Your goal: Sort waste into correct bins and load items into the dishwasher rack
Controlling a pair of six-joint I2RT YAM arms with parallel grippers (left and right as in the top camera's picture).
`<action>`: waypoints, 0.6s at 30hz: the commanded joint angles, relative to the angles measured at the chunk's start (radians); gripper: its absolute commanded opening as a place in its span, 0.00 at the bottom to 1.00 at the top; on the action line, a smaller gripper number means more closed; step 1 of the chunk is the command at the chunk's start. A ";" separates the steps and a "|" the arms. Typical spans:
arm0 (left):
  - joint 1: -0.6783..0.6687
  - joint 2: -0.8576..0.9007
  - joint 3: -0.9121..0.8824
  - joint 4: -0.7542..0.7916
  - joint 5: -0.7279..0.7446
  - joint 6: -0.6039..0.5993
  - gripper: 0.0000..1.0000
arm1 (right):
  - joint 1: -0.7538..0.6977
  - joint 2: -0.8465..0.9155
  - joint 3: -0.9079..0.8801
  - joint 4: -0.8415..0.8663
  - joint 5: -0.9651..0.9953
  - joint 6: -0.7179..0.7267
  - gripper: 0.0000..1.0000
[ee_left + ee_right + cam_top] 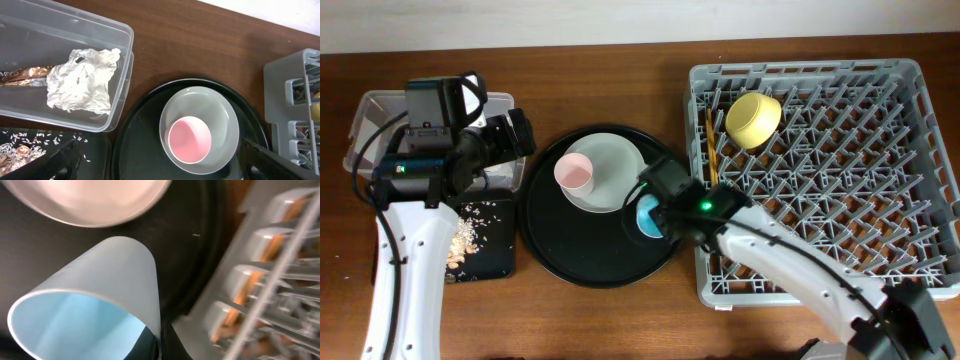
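The pink cup stands on the grey-green plate on the round black tray. My right gripper is shut on the rim of the light blue cup at the tray's right side, one finger inside the cup. The yellow bowl and wooden chopsticks lie in the grey rack. My left gripper is open and empty over the tray's left edge, short of the pink cup. The clear box holds the crumpled napkin and gold-brown wrapper. Food scraps lie on the flat black tray.
The rack's left wall stands close beside the blue cup, right of the round tray's rim. Bare brown table lies behind the round tray, between the clear box and the rack.
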 commanded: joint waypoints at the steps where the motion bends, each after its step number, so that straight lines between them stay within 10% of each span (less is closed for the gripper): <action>1: 0.003 -0.003 0.012 0.002 0.000 -0.002 0.99 | -0.090 -0.009 0.015 0.008 -0.341 0.001 0.04; 18: 0.003 -0.003 0.012 0.002 0.000 -0.002 0.99 | -0.173 0.055 0.015 -0.103 -0.310 0.000 0.04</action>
